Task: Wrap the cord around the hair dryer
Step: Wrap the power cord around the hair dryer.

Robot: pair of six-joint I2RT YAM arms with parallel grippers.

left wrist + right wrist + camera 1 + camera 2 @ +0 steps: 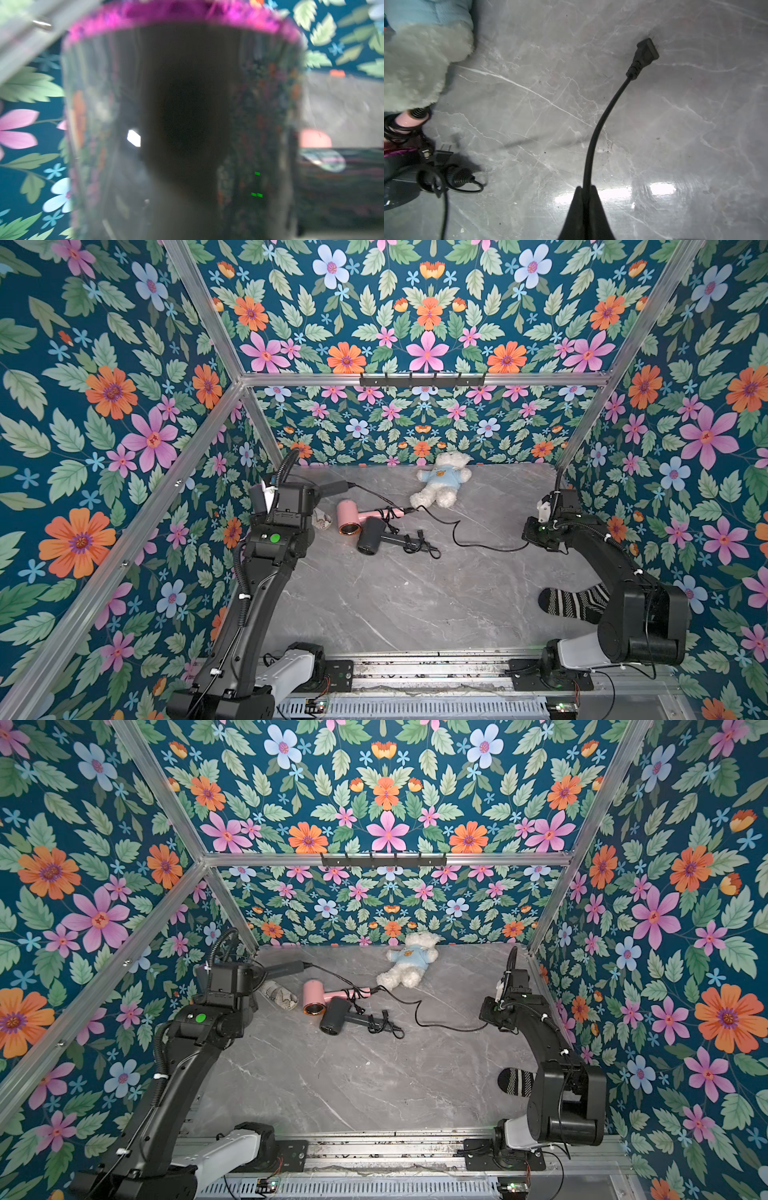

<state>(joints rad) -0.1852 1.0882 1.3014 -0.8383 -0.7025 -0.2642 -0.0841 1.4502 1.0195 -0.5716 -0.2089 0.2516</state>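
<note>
The grey marble tabletop [395, 605] carries everything. The black left arm [257, 572] is bent up at its side. In the left wrist view a blurred dark glossy shape with a magenta rim [182, 124] masks the left fingers. They are wide apart, and I cannot tell whether they grip anything.

The black right arm [615, 564] reaches inward. A white plush bear in a light blue shirt [442, 483] lies between the two sets of fingers, towards the back wall. A black-and-white striped sock [569, 603] lies well short of the right fingers, by that arm's base.

The pink hair dryer [349, 518] lies on its side, well apart from the right fingers and near the left wrist, with black loops round its handle. A dark grey hair dryer [372, 537] lies just beside it, its own cord bundled at the handle.

The right fingers [574, 212] pinch a thin black cord [593, 133] that trails across the tabletop past the pink handle's end to another dark hair dryer at the left fingers. Its black two-pronged plug [646, 52] sticks out just beyond them.
</note>
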